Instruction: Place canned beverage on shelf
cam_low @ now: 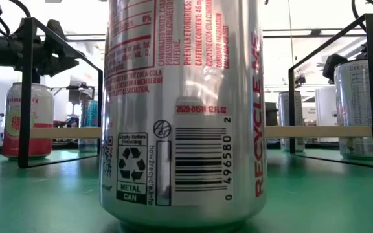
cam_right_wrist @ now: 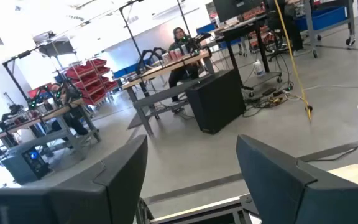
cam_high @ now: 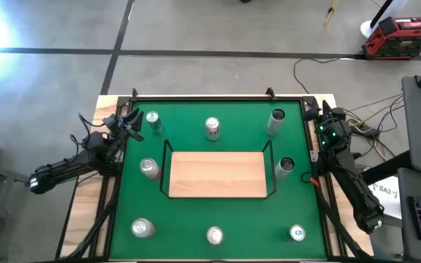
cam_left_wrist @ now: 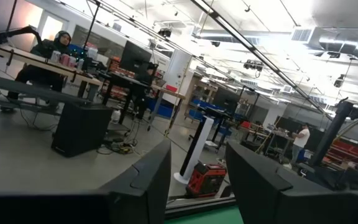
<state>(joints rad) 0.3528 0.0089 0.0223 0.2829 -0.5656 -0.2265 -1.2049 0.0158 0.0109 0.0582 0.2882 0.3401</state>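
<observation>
The shelf [cam_high: 218, 174], a light-wood board inside a thin black wire rail, lies at the middle of the green table [cam_high: 196, 219] and has nothing on it. Several cans stand upright on the felt around it: three along the far side [cam_high: 212, 128], one at each end of the shelf [cam_high: 149, 169] [cam_high: 284, 166], and three along the near edge [cam_high: 215, 235]. My left gripper [cam_high: 131, 120] [cam_left_wrist: 197, 155] is open and empty at the far left corner. My right gripper [cam_high: 320, 113] [cam_right_wrist: 191, 146] is open and empty at the far right corner.
In the low view the silver can [cam_low: 183, 110] at the middle of the near edge fills the picture, with the shelf's board [cam_low: 316, 131] and rail posts behind it. A black frame runs along the table's far edge [cam_high: 218, 96]. People sit at desks in the room beyond.
</observation>
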